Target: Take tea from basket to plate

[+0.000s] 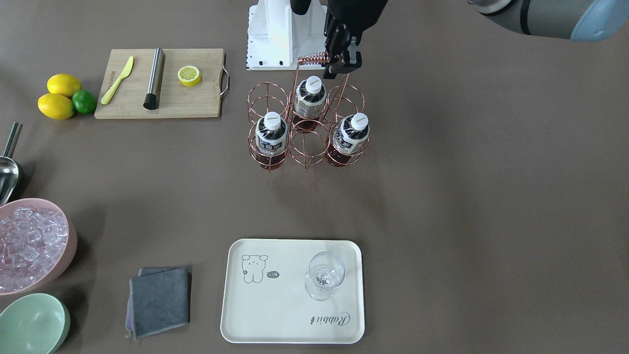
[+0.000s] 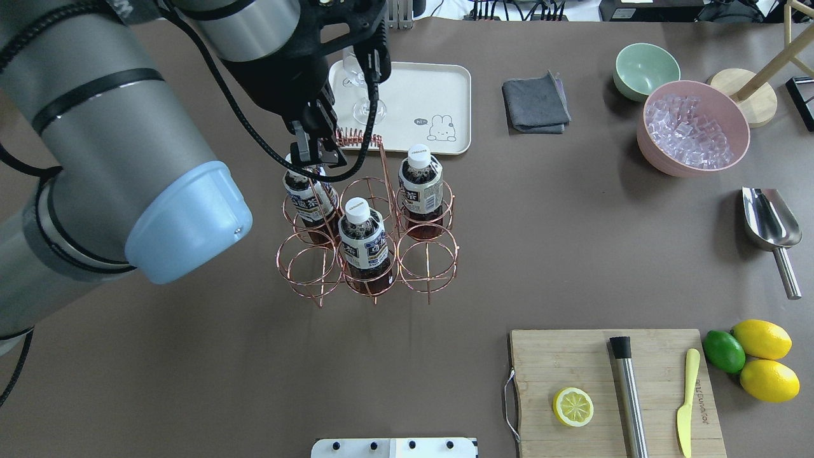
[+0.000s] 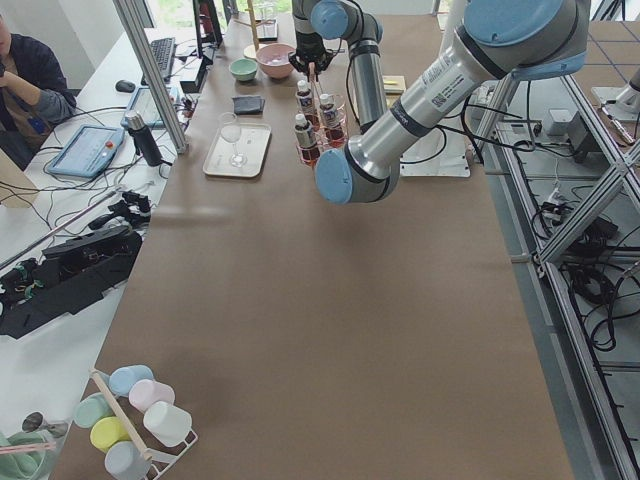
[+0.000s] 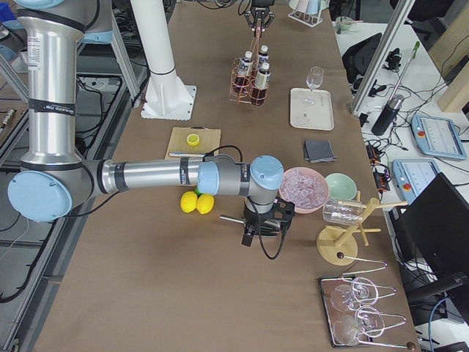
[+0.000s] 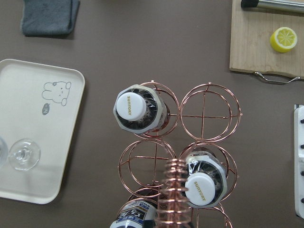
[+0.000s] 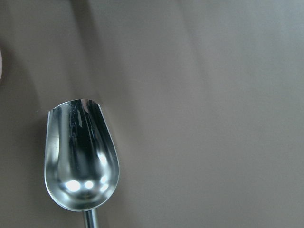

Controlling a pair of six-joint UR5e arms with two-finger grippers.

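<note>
The copper wire basket (image 1: 312,60) hangs above the table with three tea bottles in its ring cells (image 1: 271,137) (image 1: 309,97) (image 1: 351,132). My left gripper (image 1: 342,61) is closed on the coiled handle (image 2: 356,137) of the basket, holding it. The cream plate (image 1: 275,314) lies beyond the basket with a wine glass (image 1: 324,275) standing on it. My right gripper (image 4: 264,226) hovers over the metal scoop (image 6: 80,161); it is open.
A cutting board (image 2: 572,362) holds a lemon half, a steel muddler and a yellow knife. Lemons and a lime (image 2: 723,350) lie beside it. A pink bowl of ice (image 2: 693,127), a green bowl (image 2: 645,67) and a grey cloth (image 2: 535,102) sit near the plate.
</note>
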